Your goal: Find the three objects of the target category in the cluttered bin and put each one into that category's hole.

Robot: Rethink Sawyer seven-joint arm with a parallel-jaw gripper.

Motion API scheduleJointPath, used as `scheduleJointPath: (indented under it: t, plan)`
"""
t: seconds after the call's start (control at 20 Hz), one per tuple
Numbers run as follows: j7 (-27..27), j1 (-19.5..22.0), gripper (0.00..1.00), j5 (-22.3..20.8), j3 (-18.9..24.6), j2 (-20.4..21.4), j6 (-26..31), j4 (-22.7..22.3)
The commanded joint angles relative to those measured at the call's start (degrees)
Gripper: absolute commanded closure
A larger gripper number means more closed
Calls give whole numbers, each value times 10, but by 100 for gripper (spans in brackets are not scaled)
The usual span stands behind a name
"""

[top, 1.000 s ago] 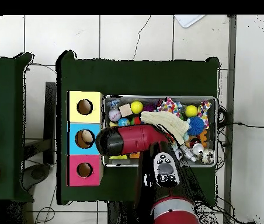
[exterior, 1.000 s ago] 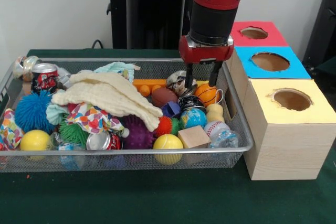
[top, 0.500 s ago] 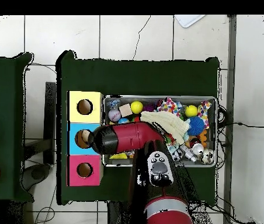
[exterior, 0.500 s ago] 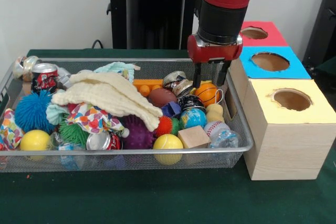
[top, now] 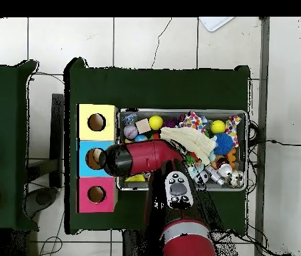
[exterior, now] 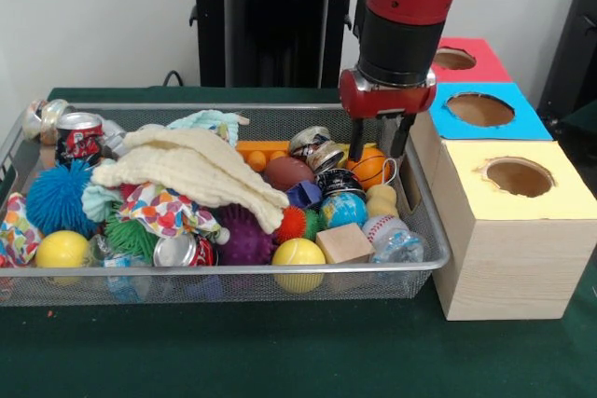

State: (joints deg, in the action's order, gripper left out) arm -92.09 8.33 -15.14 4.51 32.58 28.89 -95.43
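The wire-mesh bin [exterior: 424, 249] is the landmark. Just beside its right end stands a wooden box [exterior: 508, 258] with round holes in yellow, blue and red tops. Inside the bin, a knitted cream cloth [exterior: 201, 174] drapes over spiky balls. Above its right end, the gripper [exterior: 378, 144] hangs empty, fingers apart, over a small ribbed basketball [exterior: 370, 167].

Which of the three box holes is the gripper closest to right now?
The blue box's hole, the middle one. The gripper hangs just beside it, while the red hole and yellow hole lie farther off.
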Motion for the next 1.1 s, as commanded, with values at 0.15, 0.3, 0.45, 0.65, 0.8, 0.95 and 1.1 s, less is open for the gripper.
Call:
scheduleJointPath:
  t: [0.15,0.3,0.45,0.65,0.8,0.95,1.1]
  plan:
    - [-100,11,0,-5,-9,-84,-84,7]
    - [-93,10,0,-7,-17,-94,-91,15]
    - [-92,10,0,-5,-21,-96,-107,8]
    - [-90,11,0,8,-15,-99,-106,9]
    - [-97,6,0,20,-16,-79,-86,-5]
    - [-109,-5,0,32,-18,-45,-64,-28]
    - [-117,-10,0,41,-18,-27,-58,-45]
